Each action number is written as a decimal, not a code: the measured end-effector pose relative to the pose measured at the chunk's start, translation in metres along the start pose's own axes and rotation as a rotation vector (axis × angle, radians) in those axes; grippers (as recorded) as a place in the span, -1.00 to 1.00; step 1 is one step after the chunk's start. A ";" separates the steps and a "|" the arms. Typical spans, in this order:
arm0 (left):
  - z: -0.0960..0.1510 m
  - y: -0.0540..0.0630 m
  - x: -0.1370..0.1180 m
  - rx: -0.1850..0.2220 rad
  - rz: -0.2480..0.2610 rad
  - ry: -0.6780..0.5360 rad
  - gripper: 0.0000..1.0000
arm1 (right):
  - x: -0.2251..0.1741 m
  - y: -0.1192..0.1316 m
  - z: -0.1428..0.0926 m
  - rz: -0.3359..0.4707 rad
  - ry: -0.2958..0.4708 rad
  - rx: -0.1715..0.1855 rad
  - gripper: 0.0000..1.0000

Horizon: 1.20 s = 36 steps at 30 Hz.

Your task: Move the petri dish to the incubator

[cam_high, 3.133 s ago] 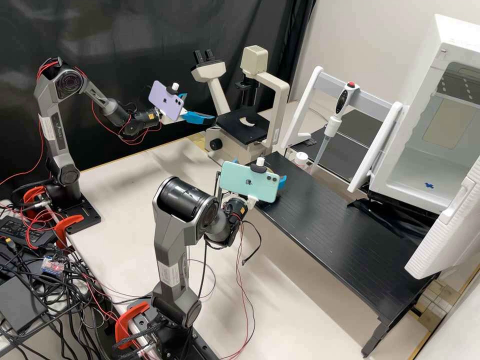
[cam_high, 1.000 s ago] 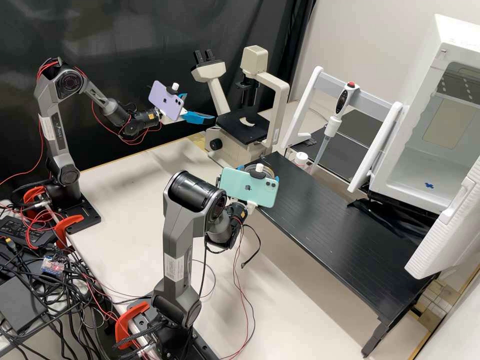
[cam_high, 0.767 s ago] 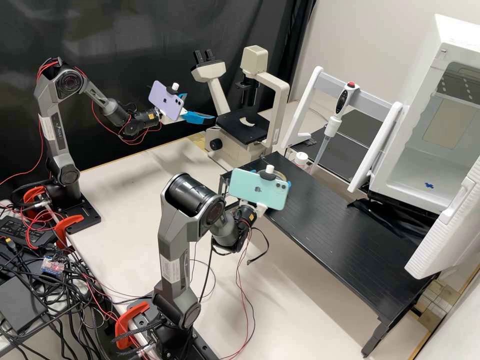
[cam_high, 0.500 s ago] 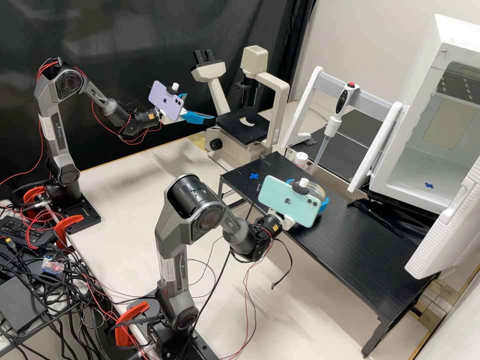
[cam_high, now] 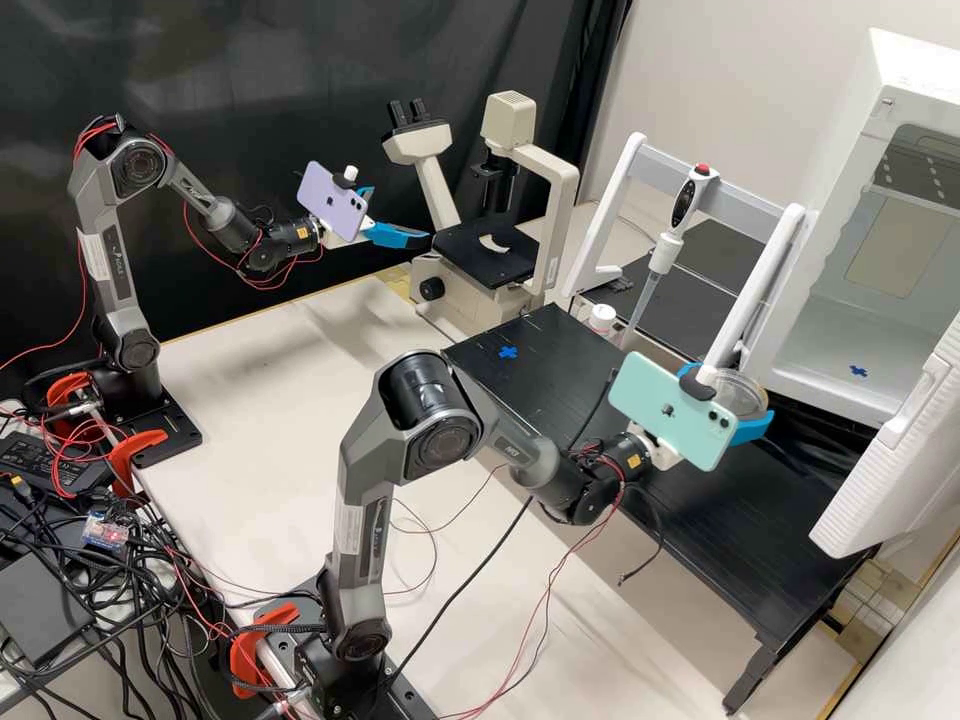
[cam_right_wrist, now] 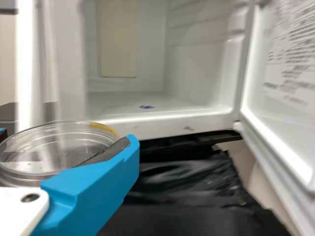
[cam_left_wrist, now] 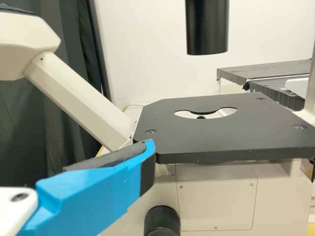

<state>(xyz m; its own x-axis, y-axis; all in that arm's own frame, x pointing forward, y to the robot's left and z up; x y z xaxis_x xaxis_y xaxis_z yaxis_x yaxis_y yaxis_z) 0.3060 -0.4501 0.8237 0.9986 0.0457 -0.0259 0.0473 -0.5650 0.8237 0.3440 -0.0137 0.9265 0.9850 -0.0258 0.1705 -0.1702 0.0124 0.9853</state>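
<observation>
High view, beside the microscope: left gripper wide; right gripper has the petri dish clamped over the black bench riser, near the open incubator.
Left wrist view: one blue finger near the microscope's black stage.
Right wrist view: dish against a blue finger, outside the incubator opening, blue mark on its floor.
</observation>
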 end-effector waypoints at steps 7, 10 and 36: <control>0.000 0.000 0.000 0.000 0.000 0.000 1.00 | 0.044 0.025 0.000 0.057 -0.072 0.033 -1.00; 0.000 0.000 0.000 0.000 0.000 0.000 1.00 | 0.061 0.035 -0.002 0.082 -0.085 0.048 -1.00; 0.000 0.000 0.000 0.000 0.000 0.000 1.00 | 0.182 0.023 -0.008 0.028 -0.179 0.024 -1.00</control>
<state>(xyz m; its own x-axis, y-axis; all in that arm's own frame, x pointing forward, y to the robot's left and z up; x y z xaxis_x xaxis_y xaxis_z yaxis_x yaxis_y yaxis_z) 0.3060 -0.4501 0.8237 0.9986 0.0457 -0.0259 0.0473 -0.5650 0.8237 0.5200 -0.0100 0.9806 0.9597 -0.2032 0.1940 -0.1999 -0.0085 0.9798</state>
